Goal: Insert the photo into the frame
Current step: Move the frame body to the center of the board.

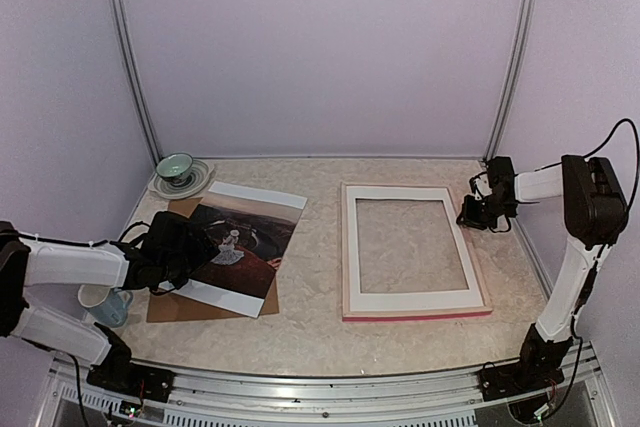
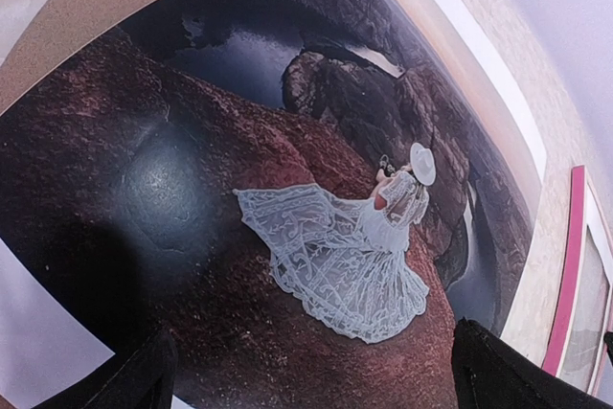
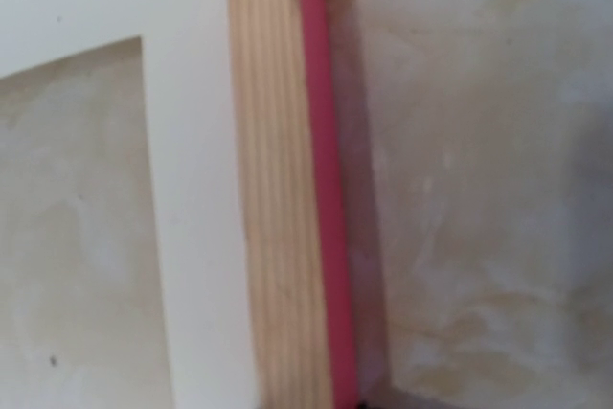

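Note:
The photo point(image 1: 245, 242), a dark reddish print with a small figure in a white dress, lies on a brown backing board at the left. My left gripper point(image 1: 200, 250) hovers over its left half. In the left wrist view the photo point(image 2: 287, 141) fills the picture, and the gripper point(image 2: 316, 392) is open, its black fingertips point(image 2: 144, 375) far apart over the print. The frame point(image 1: 415, 316) lies flat at centre right with a white mat point(image 1: 410, 299) inside it. My right gripper point(image 1: 470, 215) sits by the frame's right rail point(image 3: 283, 237), wood with a pink edge; its jaws barely show.
A teal bowl on a saucer point(image 1: 177, 171) stands at the back left. A pale blue mug point(image 1: 105, 304) sits beside my left arm. The brown backing board point(image 1: 170, 305) sticks out under the photo. Pale walls enclose the table on three sides.

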`<control>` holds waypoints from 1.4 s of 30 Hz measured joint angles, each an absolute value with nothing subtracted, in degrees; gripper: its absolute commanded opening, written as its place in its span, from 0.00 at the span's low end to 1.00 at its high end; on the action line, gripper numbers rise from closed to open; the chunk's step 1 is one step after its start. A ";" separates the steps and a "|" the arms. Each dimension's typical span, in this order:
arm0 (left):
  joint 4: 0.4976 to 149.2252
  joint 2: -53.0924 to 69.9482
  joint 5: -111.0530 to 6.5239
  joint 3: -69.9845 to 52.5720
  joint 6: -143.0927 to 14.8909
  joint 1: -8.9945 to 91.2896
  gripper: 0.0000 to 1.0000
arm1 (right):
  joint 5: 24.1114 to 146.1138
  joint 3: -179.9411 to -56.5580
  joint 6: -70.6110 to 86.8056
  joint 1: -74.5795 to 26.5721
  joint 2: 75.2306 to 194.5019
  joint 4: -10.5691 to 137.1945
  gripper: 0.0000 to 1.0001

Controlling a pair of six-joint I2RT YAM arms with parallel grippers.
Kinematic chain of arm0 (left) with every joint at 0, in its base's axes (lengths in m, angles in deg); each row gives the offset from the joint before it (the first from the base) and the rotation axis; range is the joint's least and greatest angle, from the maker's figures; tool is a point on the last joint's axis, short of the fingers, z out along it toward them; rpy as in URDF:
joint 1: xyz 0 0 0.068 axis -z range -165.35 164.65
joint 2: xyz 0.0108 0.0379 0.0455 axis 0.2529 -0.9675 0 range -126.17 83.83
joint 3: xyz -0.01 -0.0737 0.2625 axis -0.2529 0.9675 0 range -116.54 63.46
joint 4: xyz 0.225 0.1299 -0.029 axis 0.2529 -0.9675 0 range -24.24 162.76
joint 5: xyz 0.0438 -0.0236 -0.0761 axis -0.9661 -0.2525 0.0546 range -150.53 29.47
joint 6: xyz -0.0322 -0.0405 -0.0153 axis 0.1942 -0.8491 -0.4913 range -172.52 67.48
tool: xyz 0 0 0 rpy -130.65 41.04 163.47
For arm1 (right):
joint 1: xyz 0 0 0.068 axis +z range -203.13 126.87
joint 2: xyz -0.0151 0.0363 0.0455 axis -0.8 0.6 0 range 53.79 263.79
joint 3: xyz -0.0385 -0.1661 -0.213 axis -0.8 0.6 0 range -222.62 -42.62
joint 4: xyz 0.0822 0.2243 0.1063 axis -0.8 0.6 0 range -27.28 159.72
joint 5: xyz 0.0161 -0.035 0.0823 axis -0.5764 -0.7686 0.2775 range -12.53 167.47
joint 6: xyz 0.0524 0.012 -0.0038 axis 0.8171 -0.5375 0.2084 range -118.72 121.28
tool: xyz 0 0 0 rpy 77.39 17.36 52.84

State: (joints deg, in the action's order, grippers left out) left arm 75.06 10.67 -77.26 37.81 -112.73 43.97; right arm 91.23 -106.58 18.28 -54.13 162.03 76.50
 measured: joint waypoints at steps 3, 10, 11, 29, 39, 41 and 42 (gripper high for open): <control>75.48 10.32 -77.24 37.81 -112.73 43.97 0.99 | 92.17 -106.49 19.85 -54.10 162.34 75.89 0.16; 75.98 10.06 -77.15 38.03 -112.73 43.97 0.99 | 93.46 -106.78 24.92 -53.36 163.82 72.21 0.16; 75.98 10.06 -77.15 38.12 -112.73 43.97 0.99 | 93.31 -107.21 25.58 -52.99 164.22 71.82 0.16; 75.52 12.24 -78.09 38.75 -112.25 43.93 0.99 | 90.82 -124.28 30.82 -46.39 175.87 73.46 0.56; 72.44 16.57 -79.33 32.85 -110.10 36.36 0.99 | 88.63 -124.17 26.06 -44.42 168.04 77.50 0.80; 72.13 17.16 -79.46 31.13 -109.64 35.38 0.99 | 88.54 -124.17 25.51 -42.85 164.90 77.92 0.80; 72.09 17.27 -79.51 30.43 -109.40 35.10 0.99 | 88.43 -124.28 25.31 -41.71 163.30 78.05 0.80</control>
